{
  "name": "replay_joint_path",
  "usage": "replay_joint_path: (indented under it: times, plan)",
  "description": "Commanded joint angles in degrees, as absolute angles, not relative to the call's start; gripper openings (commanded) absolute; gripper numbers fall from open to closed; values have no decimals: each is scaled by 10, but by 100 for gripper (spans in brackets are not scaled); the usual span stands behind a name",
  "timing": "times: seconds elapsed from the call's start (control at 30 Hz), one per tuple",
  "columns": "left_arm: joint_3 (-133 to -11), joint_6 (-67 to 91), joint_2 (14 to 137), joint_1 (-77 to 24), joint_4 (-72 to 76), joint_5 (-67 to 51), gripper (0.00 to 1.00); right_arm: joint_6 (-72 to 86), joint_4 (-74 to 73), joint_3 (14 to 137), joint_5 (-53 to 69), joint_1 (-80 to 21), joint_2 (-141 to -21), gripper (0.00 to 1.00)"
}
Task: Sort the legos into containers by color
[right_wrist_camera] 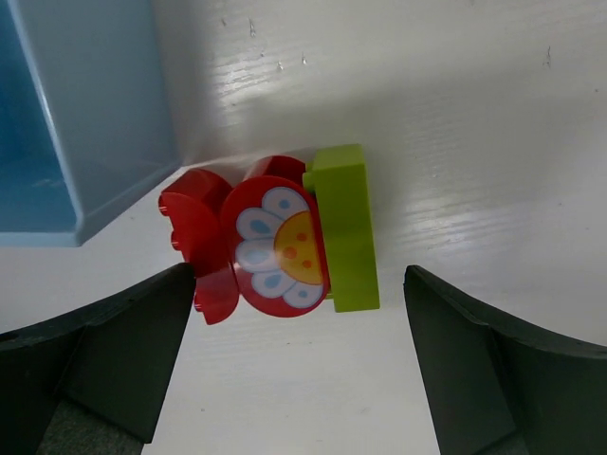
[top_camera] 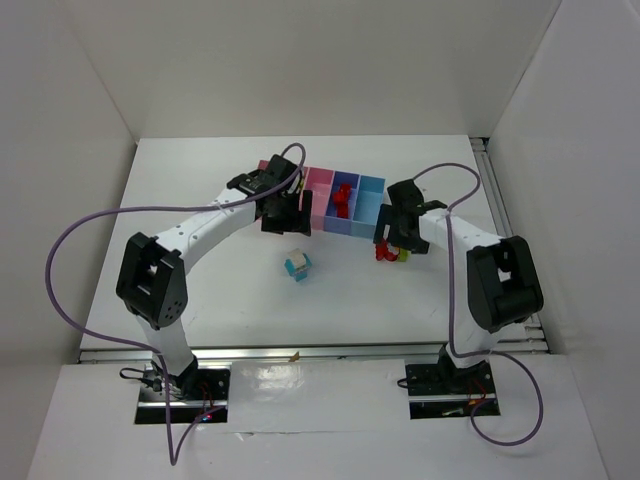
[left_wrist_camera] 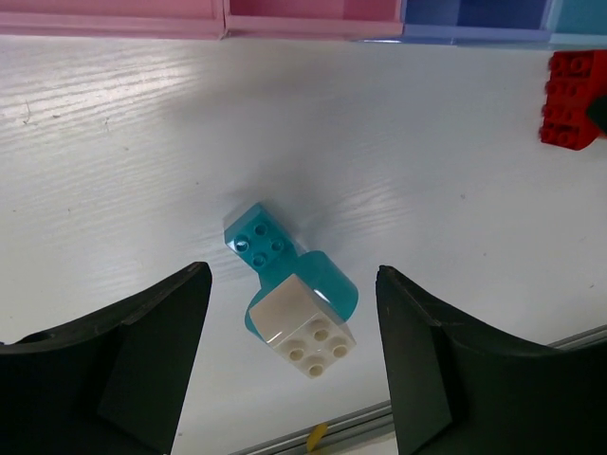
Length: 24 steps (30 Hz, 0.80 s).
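Observation:
A cyan and white lego clump (top_camera: 297, 265) lies on the table in front of the containers (top_camera: 340, 225), a row of two pink, one periwinkle and one light blue bin. Red legos (top_camera: 342, 203) lie in the periwinkle bin. My left gripper (top_camera: 287, 228) is open above and just behind the clump; in the left wrist view the clump (left_wrist_camera: 296, 299) sits between the open jaws (left_wrist_camera: 292, 275), untouched. A red and lime green clump (top_camera: 390, 252) lies by the light blue bin. My right gripper (top_camera: 394, 240) is open over it; the red flower piece (right_wrist_camera: 270, 248) and green brick (right_wrist_camera: 343, 227) lie between the jaws (right_wrist_camera: 299, 272).
White walls enclose the table on three sides. The light blue bin's corner (right_wrist_camera: 90, 123) stands just left of the red and green clump. The red piece (left_wrist_camera: 572, 100) also shows at the right edge of the left wrist view. A metal rail (top_camera: 320, 350) runs along the near table edge.

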State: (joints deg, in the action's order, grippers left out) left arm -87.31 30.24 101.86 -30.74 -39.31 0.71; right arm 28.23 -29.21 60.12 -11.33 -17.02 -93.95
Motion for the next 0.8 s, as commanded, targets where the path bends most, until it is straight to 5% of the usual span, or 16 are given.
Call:
replay_joint_path:
  times: [0.0, 0.57, 0.77]
  plan:
    - [-864, 308, 998, -310, -385, -5, 81, 233, -306, 620, -120, -174, -945, 98]
    - [-889, 297, 1014, -310, -385, -65, 81, 178, -223, 548, 23, -230, -891, 91]
    - [-875, 283, 995, -310, -396, -65, 86, 188, -284, 548, 1, -230, -850, 99]
